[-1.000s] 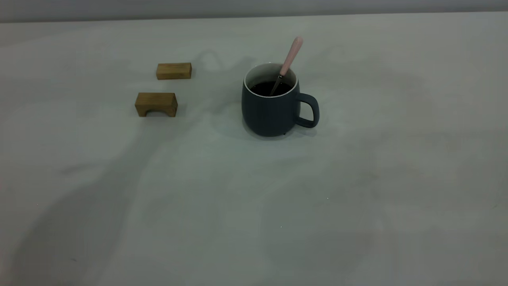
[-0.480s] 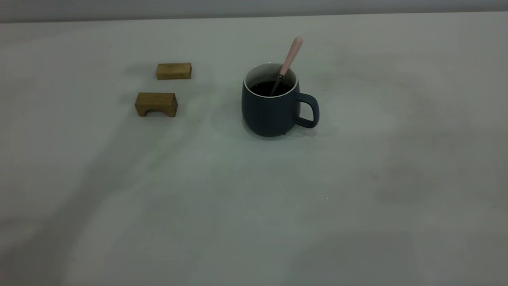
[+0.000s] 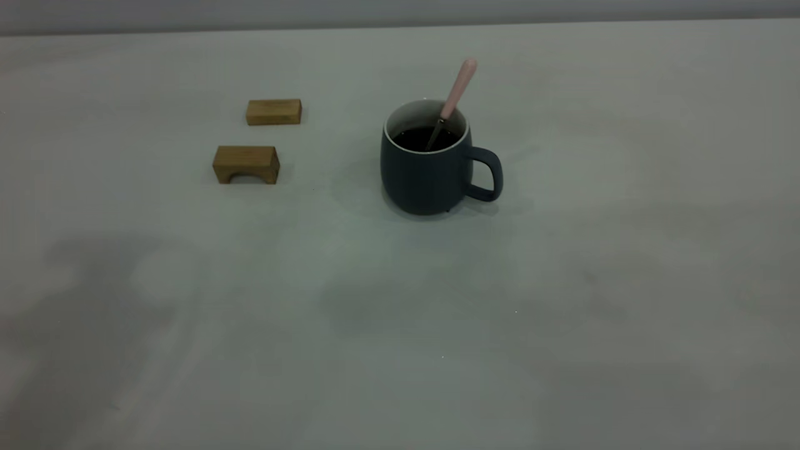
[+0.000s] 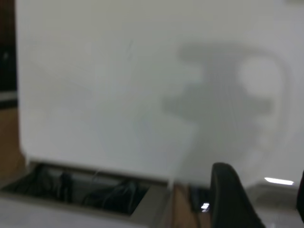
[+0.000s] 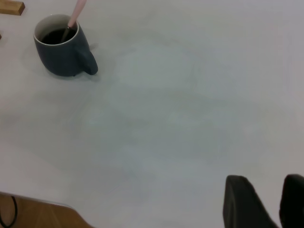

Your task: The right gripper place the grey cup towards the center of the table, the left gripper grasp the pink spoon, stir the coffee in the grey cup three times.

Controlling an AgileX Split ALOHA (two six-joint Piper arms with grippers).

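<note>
Coffee [image 3: 426,139] fills the grey cup [image 3: 425,172] mid-table [image 3: 400,325], pink spoon [image 3: 458,90] leaning inside against the rim. Two wooden blocks [image 3: 246,164] sit left. Right gripper [image 5: 266,202], fingers slightly apart, hangs near the table's edge; left gripper is partly open.

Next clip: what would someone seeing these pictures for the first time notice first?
The grey cup stands alone near the middle of the table, handle toward the right arm's side, with dark coffee inside and the pink spoon leaning in it. Two wooden blocks lie apart from it on the left arm's side. No arm shows in the exterior view.
</note>
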